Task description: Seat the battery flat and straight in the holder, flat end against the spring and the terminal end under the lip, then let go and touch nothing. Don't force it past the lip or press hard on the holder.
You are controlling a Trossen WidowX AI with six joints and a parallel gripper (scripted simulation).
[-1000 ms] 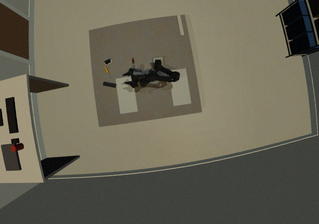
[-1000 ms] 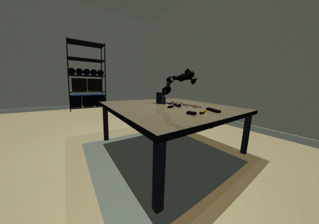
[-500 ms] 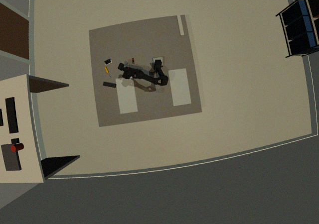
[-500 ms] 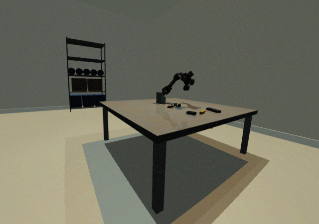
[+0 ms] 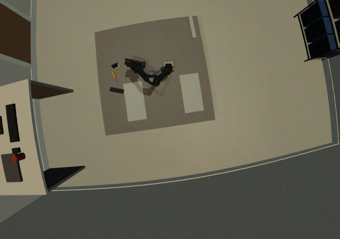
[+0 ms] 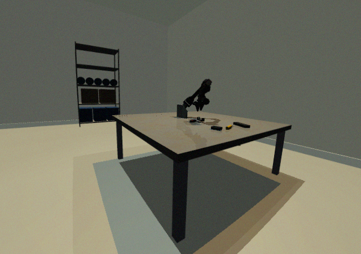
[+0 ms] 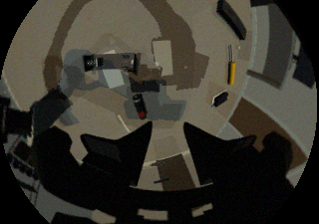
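The battery [image 7: 139, 107] lies loose on the table [image 7: 134, 5], just below the holder [image 7: 111, 61]. The gripper [image 7: 166, 138] hangs above, half open, holding nothing. Best to descend straight, centre the fingers across the battery, then close gently.

black jointed arm [image 5: 149, 74], grey links

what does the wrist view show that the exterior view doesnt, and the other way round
Only the wrist view shows the gap between the gripper fingers, open with nothing in it, and the small dark battery with its red tip lying on the table below. Only the exterior view shows the whole arm bent above the table, the table legs and the shelf behind. Both show the yellow-handled tool and the long black bar.
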